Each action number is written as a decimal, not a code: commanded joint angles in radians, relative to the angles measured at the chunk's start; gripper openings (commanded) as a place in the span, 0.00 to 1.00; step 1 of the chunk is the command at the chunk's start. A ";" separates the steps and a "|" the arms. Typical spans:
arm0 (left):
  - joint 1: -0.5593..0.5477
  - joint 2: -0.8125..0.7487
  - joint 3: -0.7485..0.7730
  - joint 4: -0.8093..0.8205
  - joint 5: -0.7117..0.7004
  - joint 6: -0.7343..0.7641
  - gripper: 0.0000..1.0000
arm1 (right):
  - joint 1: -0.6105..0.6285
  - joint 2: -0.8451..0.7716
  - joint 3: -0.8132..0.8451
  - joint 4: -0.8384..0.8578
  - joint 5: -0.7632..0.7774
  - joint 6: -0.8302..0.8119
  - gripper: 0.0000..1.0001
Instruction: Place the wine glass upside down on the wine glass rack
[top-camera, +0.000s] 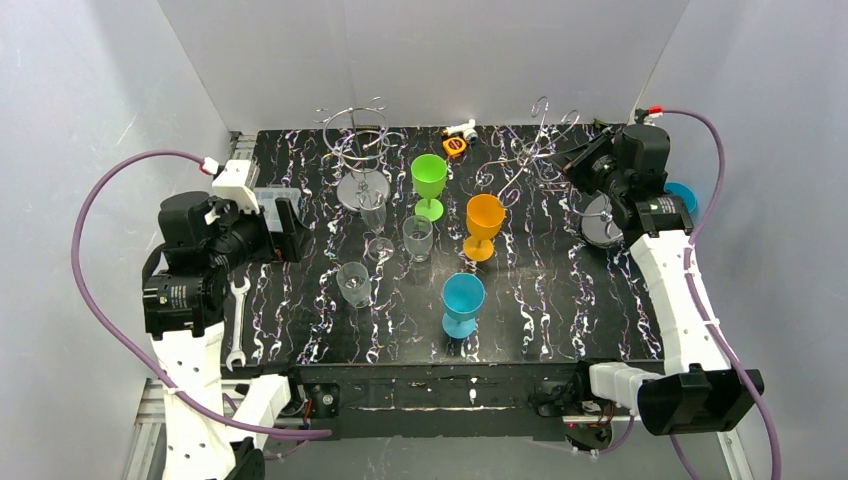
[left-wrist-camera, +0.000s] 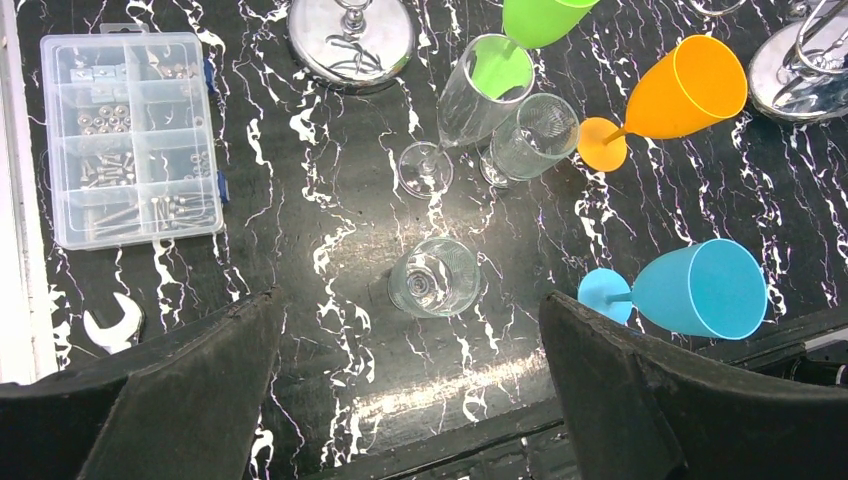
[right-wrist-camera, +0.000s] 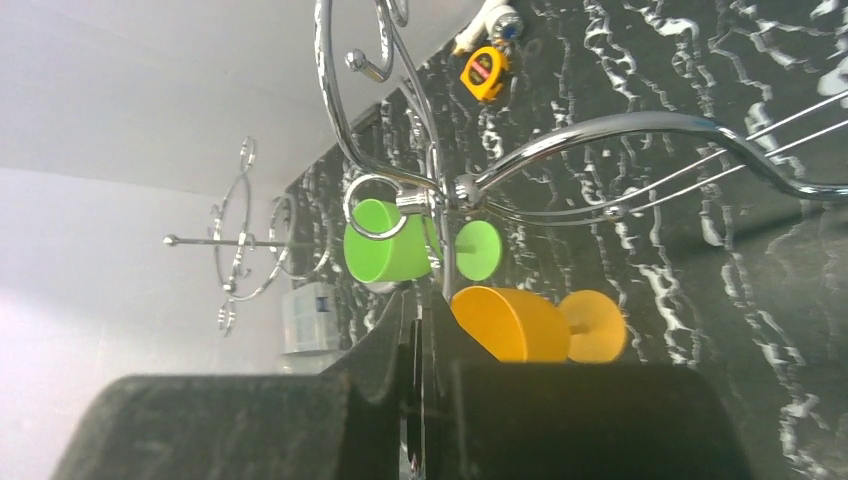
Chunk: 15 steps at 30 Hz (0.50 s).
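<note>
A clear wine glass (left-wrist-camera: 435, 278) stands upright on the black white-veined table (left-wrist-camera: 330, 230), low in the left wrist frame. It appears between the fingers of the left tool (left-wrist-camera: 408, 335), which is spread wide and holds nothing. A green plastic goblet (top-camera: 429, 177), an orange plastic goblet (top-camera: 484, 220) and a blue plastic goblet (top-camera: 463, 298) stand near the overhead frame's centre. At upper right, the right tool (right-wrist-camera: 418, 325), pressed together on a thin wire, holds the chrome wire wine glass rack (top-camera: 540, 150).

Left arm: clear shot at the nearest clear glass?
Probably yes: the left pincer is open, the clear glass stands alone ahead of it, nothing between them.
</note>
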 joint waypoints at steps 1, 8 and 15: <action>0.006 -0.014 -0.017 0.001 0.027 0.010 0.99 | 0.001 -0.038 -0.083 0.270 -0.045 0.181 0.01; 0.006 -0.021 -0.041 0.007 0.024 0.020 0.99 | 0.001 -0.158 -0.181 0.488 0.051 0.444 0.01; 0.005 -0.024 -0.060 0.020 0.036 0.012 0.99 | 0.001 -0.236 -0.361 0.738 0.065 0.691 0.01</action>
